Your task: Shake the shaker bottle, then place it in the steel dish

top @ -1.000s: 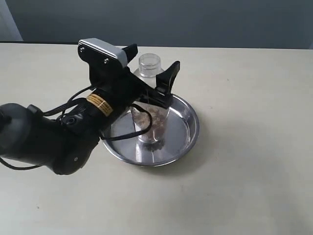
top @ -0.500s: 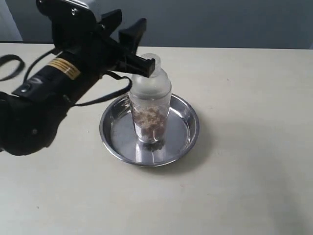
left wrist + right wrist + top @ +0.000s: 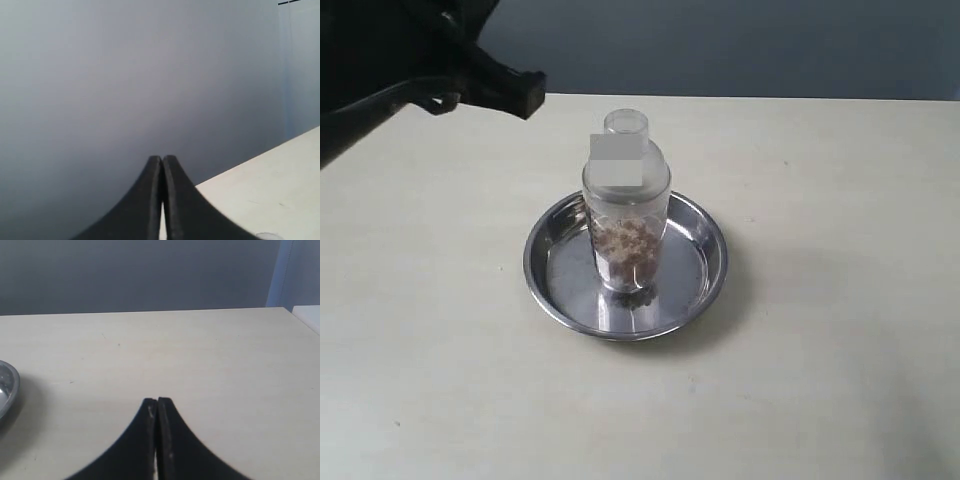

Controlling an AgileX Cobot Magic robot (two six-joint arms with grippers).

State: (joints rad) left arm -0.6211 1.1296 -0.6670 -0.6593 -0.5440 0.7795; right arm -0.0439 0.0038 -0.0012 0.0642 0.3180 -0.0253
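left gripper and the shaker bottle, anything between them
Nothing: in the exterior view only bare table shows between the left gripper and the shaker bottle.

left arm [image 3: 390, 40]: cropped by exterior frame corner | steel dish [image 3: 6, 387]: only rim sliver in right wrist view | shaker bottle [image 3: 626, 215]: shoulder patch blurred

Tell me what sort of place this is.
Probably a robot test bench in a lab: a pale tabletop, a plain grey wall behind it, a black robot arm at the edge, and just a shaker bottle standing in a steel dish.
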